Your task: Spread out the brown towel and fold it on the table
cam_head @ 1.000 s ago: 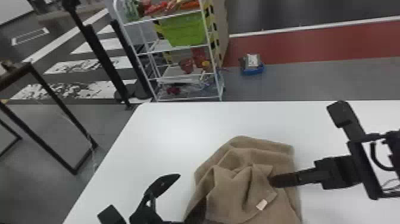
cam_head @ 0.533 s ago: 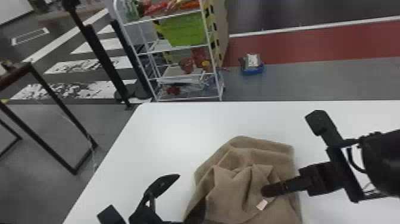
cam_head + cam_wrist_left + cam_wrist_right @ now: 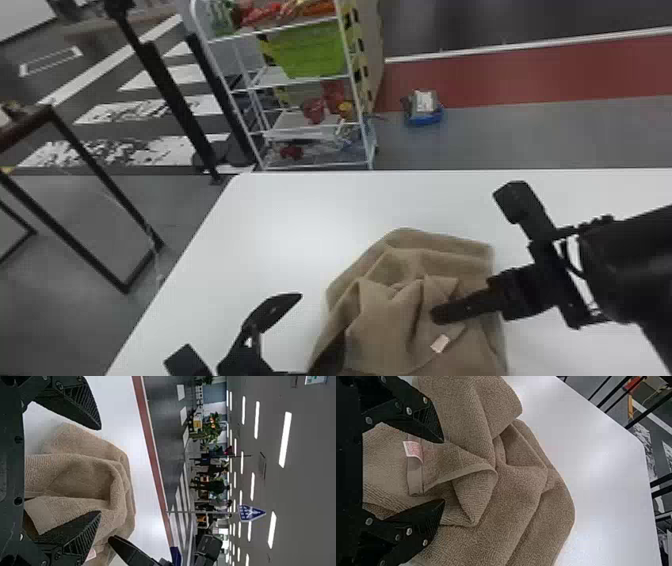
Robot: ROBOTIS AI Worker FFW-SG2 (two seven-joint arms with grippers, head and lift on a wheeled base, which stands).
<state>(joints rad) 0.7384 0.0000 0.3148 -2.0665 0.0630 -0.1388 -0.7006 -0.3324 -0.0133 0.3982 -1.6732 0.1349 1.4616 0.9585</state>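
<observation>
Black two-fingered right claw is reaching over a crumpled brown terry towel, its flat fingers standing wide apart with loose cloth lying between them. Opposite, the matching black left claw is also standing wide, near the towel's other side, gripping nothing. The towel is lying heaped in soft ridges on a smooth white worktop, apparently waiting to be spread before any folding.

Light, limp and fairly thick, the cloth is likely to be bending wherever it is pinched, and its rough pile should be offering good grip. The hemmed edge beside a small white label is looking like the best hold for the right claw, though a deep pinch would be risking several layers at once. Whether the fingertips are touching the cloth, one cannot tell.

Compared with a second ago, the right claw is sitting farther toward the robot's left and closer to the label, while the left claw and the towel's folds are looking much the same.
</observation>
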